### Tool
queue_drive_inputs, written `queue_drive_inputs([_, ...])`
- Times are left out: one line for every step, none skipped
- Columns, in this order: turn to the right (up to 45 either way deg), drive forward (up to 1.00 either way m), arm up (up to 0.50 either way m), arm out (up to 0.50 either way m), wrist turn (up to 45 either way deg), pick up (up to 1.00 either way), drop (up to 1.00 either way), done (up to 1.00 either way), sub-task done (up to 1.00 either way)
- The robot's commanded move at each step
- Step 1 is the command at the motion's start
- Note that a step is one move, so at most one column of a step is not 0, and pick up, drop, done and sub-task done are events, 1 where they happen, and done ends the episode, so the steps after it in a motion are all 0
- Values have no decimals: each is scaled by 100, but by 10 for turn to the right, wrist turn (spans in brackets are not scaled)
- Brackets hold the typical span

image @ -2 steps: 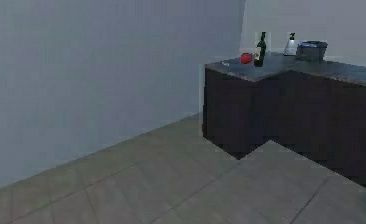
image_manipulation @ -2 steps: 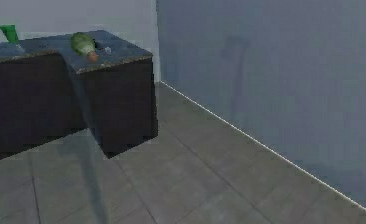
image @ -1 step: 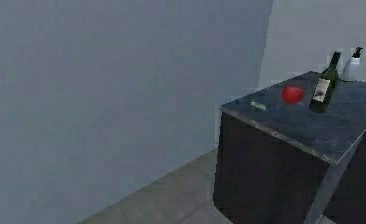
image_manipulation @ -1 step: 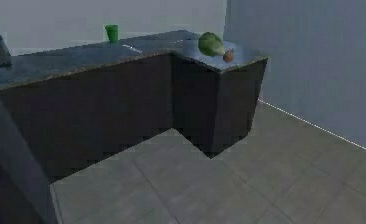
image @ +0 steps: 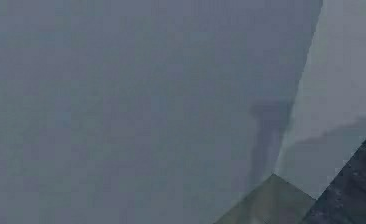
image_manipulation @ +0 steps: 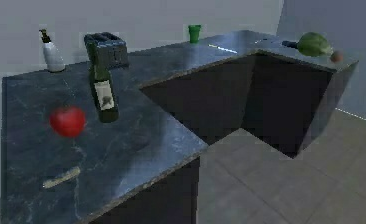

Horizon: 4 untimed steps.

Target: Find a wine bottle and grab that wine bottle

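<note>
In the arm side view the wine bottle (image_manipulation: 104, 92) stands on the dark marbled counter (image_manipulation: 141, 128), in the left part of the scene and about midway between the counter's near and far edges. It is dark green glass with a pale label on its lower body; any writing on that label is too small to make out. Its long axis runs nearly upright, base on the counter and neck upward, with the top leaning a little to the left. Just left of it and slightly nearer lies a round red thing (image_manipulation: 68, 122), and nearer still a thin pale thing (image_manipulation: 61, 180) lies flat close to the counter's near edge. Beyond the bottle, by the far wall, are a dark toaster (image_manipulation: 107, 49) and, to its left, a white pump bottle (image_manipulation: 52, 52). Farther right along the far run of the counter stands a small green cup (image_manipulation: 195, 33), and at the far right end rest a rounded green thing (image_manipulation: 313, 44) and a small brownish thing (image_manipulation: 337, 57). A pale tiled floor (image_manipulation: 276, 185) lies at the lower right. The forward view looks at a plain grey wall (image: 141, 100), with a corner of dark marbled surface at its lower right. The state of the jaws cannot be told.
</note>
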Motion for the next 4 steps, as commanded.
queue_drive_inputs([-180, 0, 0, 0, 0, 0, 0, 0, 0])
queue_drive_inputs([0, 0, 50, 0, 0, 0, 0, 0, 0])
queue_drive_inputs([0, 0, 38, 0, 0, 0, 0, 0, 0])
queue_drive_inputs([0, 0, 0, 44, 0, 0, 0, 0, 0])
